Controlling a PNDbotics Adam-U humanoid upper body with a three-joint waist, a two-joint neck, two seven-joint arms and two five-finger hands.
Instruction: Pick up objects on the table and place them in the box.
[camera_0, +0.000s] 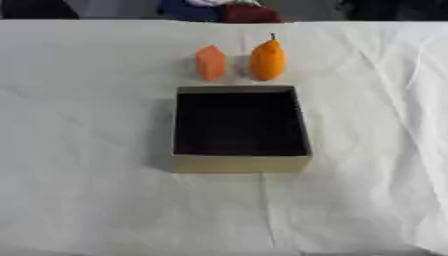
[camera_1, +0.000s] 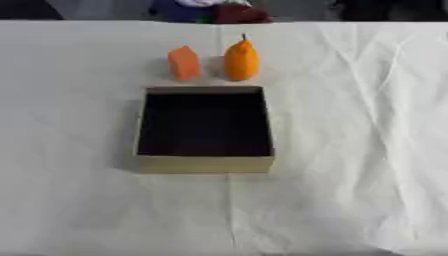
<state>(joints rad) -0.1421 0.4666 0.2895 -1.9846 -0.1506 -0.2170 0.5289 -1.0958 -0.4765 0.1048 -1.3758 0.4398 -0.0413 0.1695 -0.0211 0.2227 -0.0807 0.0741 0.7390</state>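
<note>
An open tan box (camera_0: 241, 163) with a dark inside sits in the middle of the white-covered table; nothing shows in it. Just beyond its far edge stand two orange things side by side, apart from each other. The left one is a small orange block (camera_0: 210, 62) with a flat top. The right one is an orange pear-shaped fruit (camera_0: 268, 60) with a dark stem, standing upright. Neither of my hands shows in either view.
A wrinkled white cloth (camera_0: 87, 150) covers the whole table, with wide bare stretches left, right and in front of the box. Dark, blue and red shapes (camera_0: 219, 11) lie past the table's far edge.
</note>
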